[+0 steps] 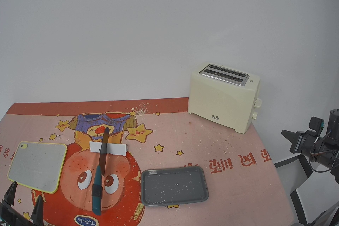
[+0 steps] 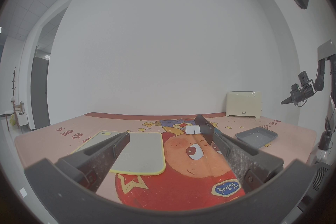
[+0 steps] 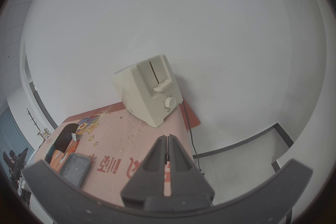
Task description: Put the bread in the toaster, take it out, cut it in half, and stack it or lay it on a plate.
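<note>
Cream toaster (image 1: 222,99) stands far right in the head view, plate (image 1: 183,189) nearer. Left wrist view: left gripper (image 2: 168,151) spread, empty. Right wrist view: right gripper (image 3: 167,142) pressed together, facing the toaster's lever (image 3: 162,85), seemingly down. Bread is probably toasting inside; retrieval needs it opened.

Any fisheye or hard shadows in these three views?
Head view: lines straight, light even, only a soft shadow on the wall beside the toaster. Left wrist view: strong fisheye, the wall's edges bow, corners go black. Right wrist view: same fisheye and black corners; the toaster looks tilted, with a soft shadow behind it.
</note>
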Controlling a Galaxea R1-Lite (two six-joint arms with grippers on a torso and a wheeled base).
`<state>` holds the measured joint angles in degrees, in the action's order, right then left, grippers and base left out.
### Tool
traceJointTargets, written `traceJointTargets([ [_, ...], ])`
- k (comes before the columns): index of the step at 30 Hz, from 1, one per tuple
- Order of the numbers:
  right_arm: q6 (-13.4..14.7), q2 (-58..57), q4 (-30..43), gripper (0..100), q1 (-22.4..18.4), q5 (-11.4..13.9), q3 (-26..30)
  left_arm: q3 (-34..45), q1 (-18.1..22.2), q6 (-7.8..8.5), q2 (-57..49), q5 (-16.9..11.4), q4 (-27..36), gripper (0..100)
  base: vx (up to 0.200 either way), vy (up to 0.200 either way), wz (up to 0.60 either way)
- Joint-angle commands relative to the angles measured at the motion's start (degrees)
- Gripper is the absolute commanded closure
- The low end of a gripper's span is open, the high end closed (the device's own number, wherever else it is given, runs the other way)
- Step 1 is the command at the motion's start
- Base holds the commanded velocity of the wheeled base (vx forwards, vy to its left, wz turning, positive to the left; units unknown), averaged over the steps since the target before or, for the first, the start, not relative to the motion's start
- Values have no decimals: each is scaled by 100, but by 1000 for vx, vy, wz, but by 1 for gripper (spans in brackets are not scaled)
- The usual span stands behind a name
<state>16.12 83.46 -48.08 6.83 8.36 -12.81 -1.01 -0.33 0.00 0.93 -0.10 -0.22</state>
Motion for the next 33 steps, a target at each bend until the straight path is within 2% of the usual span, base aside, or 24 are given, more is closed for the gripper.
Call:
traceJointTargets([
  [1,14,-348,9,100,240,16,156,101,-2,0,-22,1,-4,0,0,0,0],
  [5,-3,-269,0,100,398,16,288,101,-2,0,-31,1,-4,0,0,0,0],
  [10,-65,-14,-52,100,381,-36,358,101,-2,0,-31,1,-4,0,0,0,0],
  [11,-135,-14,-44,100,381,-133,314,101,-2,0,-22,1,-4,0,0,0,0],
  [21,-82,575,-52,100,354,-599,244,101,-2,0,-31,1,-4,0,0,0,0],
  [33,-117,566,-52,100,363,-625,253,101,-2,0,-31,1,-4,0,0,0,0],
])
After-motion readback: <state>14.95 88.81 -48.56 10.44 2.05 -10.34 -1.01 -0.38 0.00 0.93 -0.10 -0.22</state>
